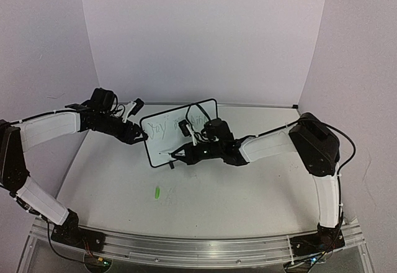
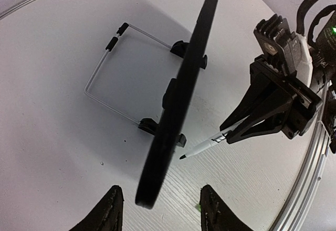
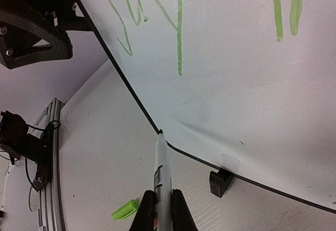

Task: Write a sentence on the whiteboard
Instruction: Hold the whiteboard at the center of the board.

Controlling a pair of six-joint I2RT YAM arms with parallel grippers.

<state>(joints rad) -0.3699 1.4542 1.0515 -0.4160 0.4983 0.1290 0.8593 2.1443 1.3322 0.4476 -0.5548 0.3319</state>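
The whiteboard (image 1: 167,138) stands tilted at the middle of the table on its black feet (image 3: 219,182). The sentence (image 1: 162,126) is a green scrawl on its face, and its strokes (image 3: 177,26) fill the top of the right wrist view. My right gripper (image 1: 181,154) is shut on a white marker (image 3: 161,170). The marker's dark tip rests at the board's lower left frame corner. My left gripper (image 2: 163,210) is open, and the board's left edge (image 2: 173,100) hangs between its fingers (image 2: 112,212) without touching them. It sits at the board's left side (image 1: 140,138).
A green marker cap (image 1: 157,192) lies on the table in front of the board and also shows in the right wrist view (image 3: 124,209). A wire stand (image 2: 110,65) props the board from behind. White walls enclose the table on three sides.
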